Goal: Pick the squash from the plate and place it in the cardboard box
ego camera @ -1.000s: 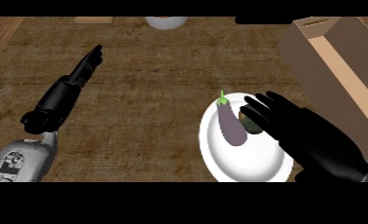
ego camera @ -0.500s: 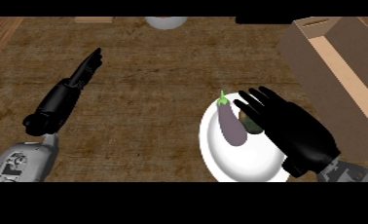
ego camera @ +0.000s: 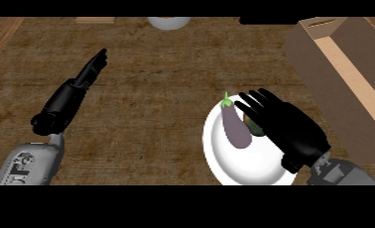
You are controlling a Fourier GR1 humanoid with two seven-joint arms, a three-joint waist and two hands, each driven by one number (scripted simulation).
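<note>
right hand [ego camera: 289,125] drawn in closer over the plate [ego camera: 242,165] than a moment ago, fingers straight and spread, clamped on nothing; probably lining up for the grab, squash [ego camera: 255,127] not yet lifted; small, dark green, lying on the plate, half hidden under the fingers, beside a purple eggplant [ego camera: 236,127]; cardboard box [ego camera: 333,66] to the right; left hand [ego camera: 77,85] flat, resting, unchanged.

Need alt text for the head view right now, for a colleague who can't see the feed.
The right hand, fingers open, hovers over a white plate holding a purple eggplant and a dark green squash partly hidden beneath it. The cardboard box stands at the right edge, and the left hand rests open at the left on the wooden counter.
</note>
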